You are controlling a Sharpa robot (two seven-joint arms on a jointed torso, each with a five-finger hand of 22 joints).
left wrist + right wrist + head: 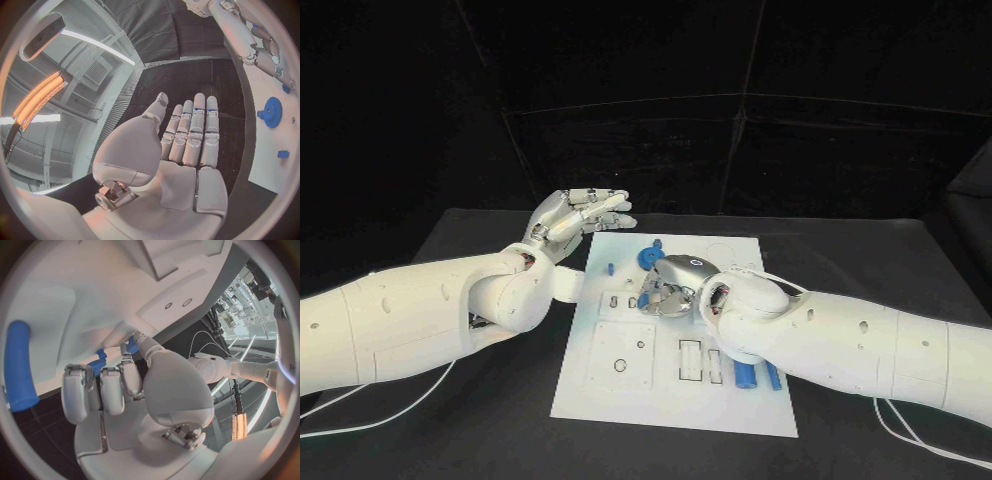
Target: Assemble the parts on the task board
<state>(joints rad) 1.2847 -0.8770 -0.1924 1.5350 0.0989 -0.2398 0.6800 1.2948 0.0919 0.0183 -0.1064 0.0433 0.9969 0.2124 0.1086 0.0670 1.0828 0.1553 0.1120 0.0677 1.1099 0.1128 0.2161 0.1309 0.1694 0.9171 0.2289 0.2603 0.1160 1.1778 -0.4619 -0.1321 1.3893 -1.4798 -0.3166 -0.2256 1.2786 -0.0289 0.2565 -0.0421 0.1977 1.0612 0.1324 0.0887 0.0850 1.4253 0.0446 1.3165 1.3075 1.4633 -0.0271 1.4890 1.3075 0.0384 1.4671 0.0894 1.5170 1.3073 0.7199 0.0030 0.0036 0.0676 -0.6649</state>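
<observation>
The black worktop (473, 235) carries the white task board (625, 395), which lies flat near its middle, with its long side running from 6 to 12 o'clock. White cables lie on the worktop too: one (387, 395) at about 8 o'clock of the board, beside the near edge, and one (913, 435) at about 4 o'clock.

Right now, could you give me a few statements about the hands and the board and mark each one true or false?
1. The left hand is open and holds nothing. True.
2. The right hand hangs off the board. False: it is over the board's middle.
3. A blue gear sits on the board. True.
4. The blue rods lie by the board's far edge. False: they lie near its near right corner.
</observation>
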